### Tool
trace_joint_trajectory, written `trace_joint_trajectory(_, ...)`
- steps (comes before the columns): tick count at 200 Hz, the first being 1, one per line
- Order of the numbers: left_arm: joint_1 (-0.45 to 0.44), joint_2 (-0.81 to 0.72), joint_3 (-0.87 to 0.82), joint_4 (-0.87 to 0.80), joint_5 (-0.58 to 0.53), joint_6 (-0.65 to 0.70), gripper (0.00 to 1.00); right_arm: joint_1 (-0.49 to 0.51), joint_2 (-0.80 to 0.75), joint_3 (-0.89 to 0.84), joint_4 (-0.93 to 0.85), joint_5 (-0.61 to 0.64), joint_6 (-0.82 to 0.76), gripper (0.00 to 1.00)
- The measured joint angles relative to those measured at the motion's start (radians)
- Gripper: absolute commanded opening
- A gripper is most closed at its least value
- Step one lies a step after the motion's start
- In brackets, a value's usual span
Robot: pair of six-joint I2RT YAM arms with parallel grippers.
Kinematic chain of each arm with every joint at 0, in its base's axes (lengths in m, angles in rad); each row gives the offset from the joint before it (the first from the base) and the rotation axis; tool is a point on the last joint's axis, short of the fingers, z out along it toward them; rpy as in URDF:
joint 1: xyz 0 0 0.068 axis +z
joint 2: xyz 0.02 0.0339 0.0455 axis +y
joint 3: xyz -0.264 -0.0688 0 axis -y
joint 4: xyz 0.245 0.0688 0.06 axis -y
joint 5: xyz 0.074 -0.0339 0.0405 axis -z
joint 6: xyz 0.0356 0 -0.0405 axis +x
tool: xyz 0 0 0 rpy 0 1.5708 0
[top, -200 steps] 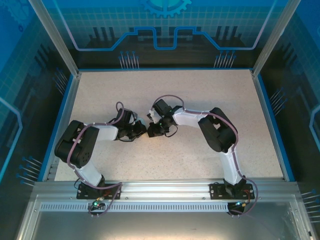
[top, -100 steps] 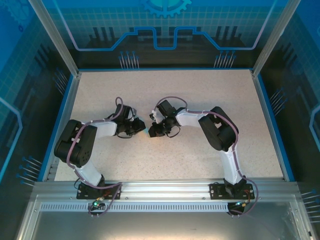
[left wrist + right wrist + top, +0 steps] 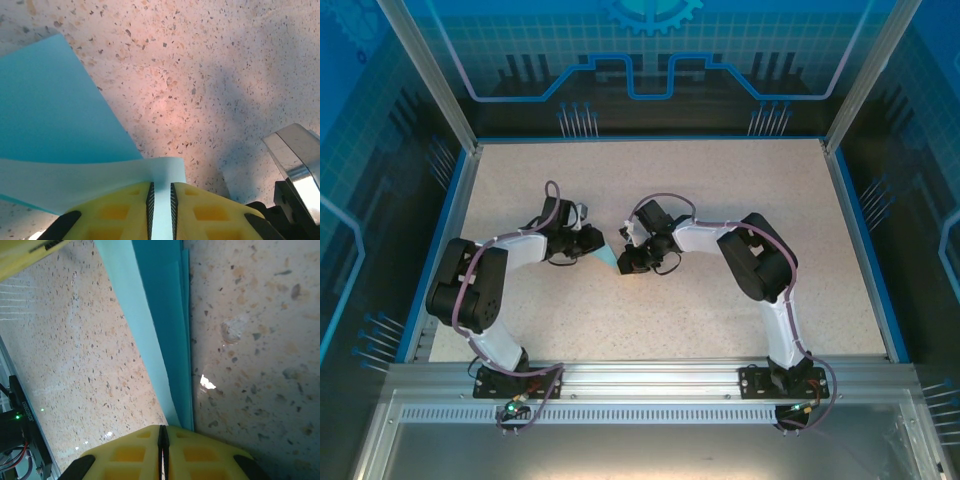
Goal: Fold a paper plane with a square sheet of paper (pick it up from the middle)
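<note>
The sheet of paper (image 3: 608, 256) shows as a small light blue wedge on the table between the two grippers. In the left wrist view it is folded: a darker blue face (image 3: 50, 110) with a pale flap running across to my left gripper (image 3: 161, 192). Those jaws stand a narrow gap apart, and the pale paper shows flat in that gap. From above, the left gripper (image 3: 591, 243) is at the paper's left end and the right gripper (image 3: 625, 262) at its right end. My right gripper (image 3: 162, 431) is shut, pads together; the folded paper strip (image 3: 165, 315) runs in under its right finger.
Speckled beige table (image 3: 720, 180) with a blue raised rim (image 3: 865, 230) on its sides. A silver metal part (image 3: 300, 160) of the other arm sits close on the right in the left wrist view. A yellow finger (image 3: 30, 252) of the left gripper shows top left in the right wrist view.
My left gripper has moved back and to the left, and its jaws have parted a little. The blue paper now shows between the two grippers. The right arm has barely moved.
</note>
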Motion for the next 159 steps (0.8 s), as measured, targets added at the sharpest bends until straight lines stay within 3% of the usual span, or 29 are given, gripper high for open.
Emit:
trace_joint_trajectory(80,0.027,0.023,-0.001,0.001,-0.005,0.026,0.17,0.000,0.000,0.000,0.000,0.000,0.000,0.10)
trace_joint_trajectory(159,0.028,0.044,0.000,-0.007,-0.080,0.002,0.16,-0.002,0.000,-0.001,0.000,0.000,0.003,0.10)
